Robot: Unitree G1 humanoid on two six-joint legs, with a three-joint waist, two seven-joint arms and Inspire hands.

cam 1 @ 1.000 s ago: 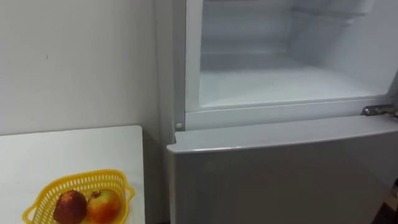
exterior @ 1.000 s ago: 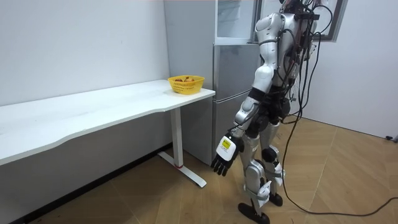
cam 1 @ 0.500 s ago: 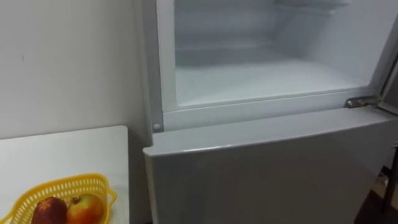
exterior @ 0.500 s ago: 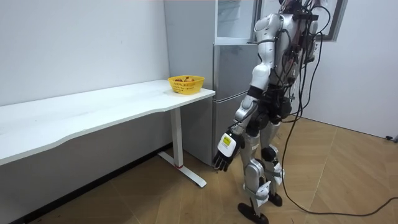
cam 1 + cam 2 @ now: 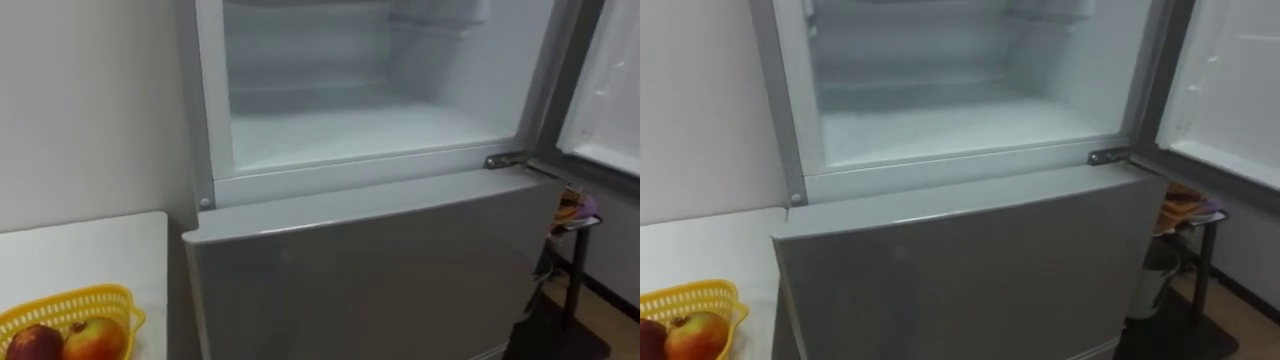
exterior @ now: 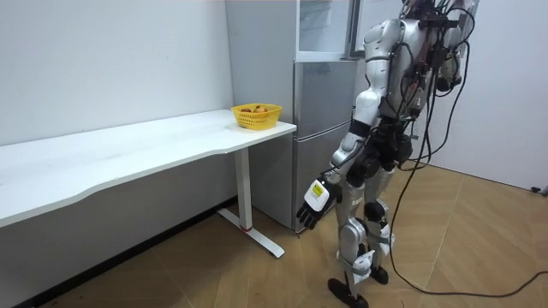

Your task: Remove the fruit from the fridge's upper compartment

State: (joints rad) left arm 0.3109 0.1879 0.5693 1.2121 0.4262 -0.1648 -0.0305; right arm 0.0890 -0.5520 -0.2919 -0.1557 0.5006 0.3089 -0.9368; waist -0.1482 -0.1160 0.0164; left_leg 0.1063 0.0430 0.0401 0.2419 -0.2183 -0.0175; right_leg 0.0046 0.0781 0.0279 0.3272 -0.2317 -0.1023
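Down by the robot's thigh, its left hand (image 6: 313,202) hung with fingers loosely straight, holding nothing. Well above and ahead of it stood the open upper fridge compartment (image 5: 350,135), smooth white plastic, its floor bare as far as I could see. Left of the fridge, on the flat white table (image 5: 90,250), a yellow lattice basket (image 5: 60,303) held a round apple (image 5: 95,338) and a darker red fruit (image 5: 35,343), which I took for what had been fetched.

A grey fridge (image 5: 360,175) stands with its upper compartment (image 5: 370,125) open on a white interior, its upper door (image 5: 612,90) swung out to the right and its lower door (image 5: 370,280) shut.
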